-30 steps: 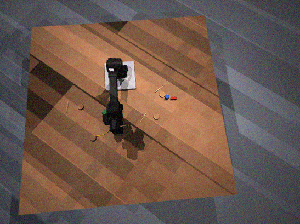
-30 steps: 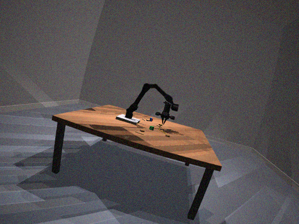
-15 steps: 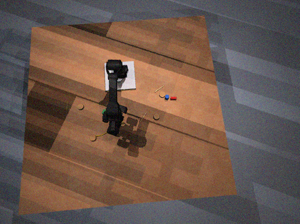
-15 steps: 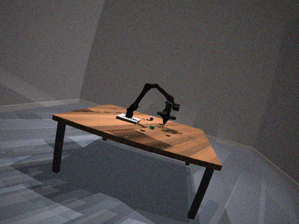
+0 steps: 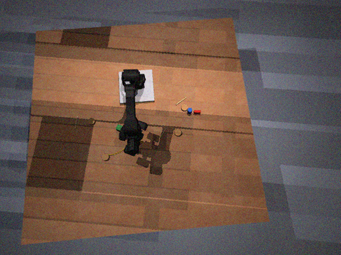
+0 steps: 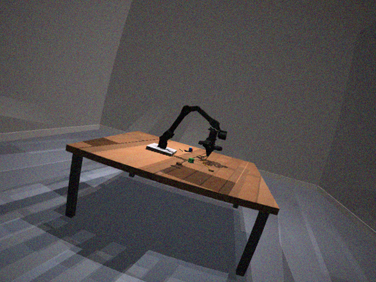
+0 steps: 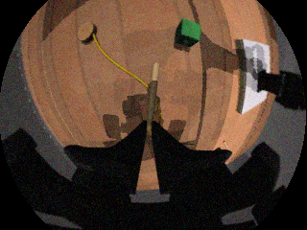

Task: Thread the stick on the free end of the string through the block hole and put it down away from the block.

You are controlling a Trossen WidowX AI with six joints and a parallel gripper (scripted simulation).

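The green block (image 5: 119, 127) (image 6: 190, 160) (image 7: 190, 30) stands on the table; its hole cannot be made out. The round button (image 5: 105, 157) (image 6: 211, 170) (image 7: 86, 32) lies apart from it. A yellow string (image 5: 115, 153) (image 6: 206, 166) (image 7: 115, 62) runs from the button toward the held stick, clear of the block. My gripper (image 6: 207, 155) (image 7: 149, 123) is shut on the wooden stick (image 7: 152, 98), above the table and a little way from the block. The stick points away from the fingers, its far end pale. In the top view the arm hides the fingertips.
A blue piece (image 5: 189, 110), a red piece (image 5: 197, 111) and a round disc (image 5: 183, 107) lie near a loose stick (image 5: 181, 100). Another loose stick (image 5: 162, 134) lies near a second disc (image 5: 177, 132). A third disc (image 5: 92, 121) lies left of the block. The arm stands on a white base plate (image 5: 147, 93).
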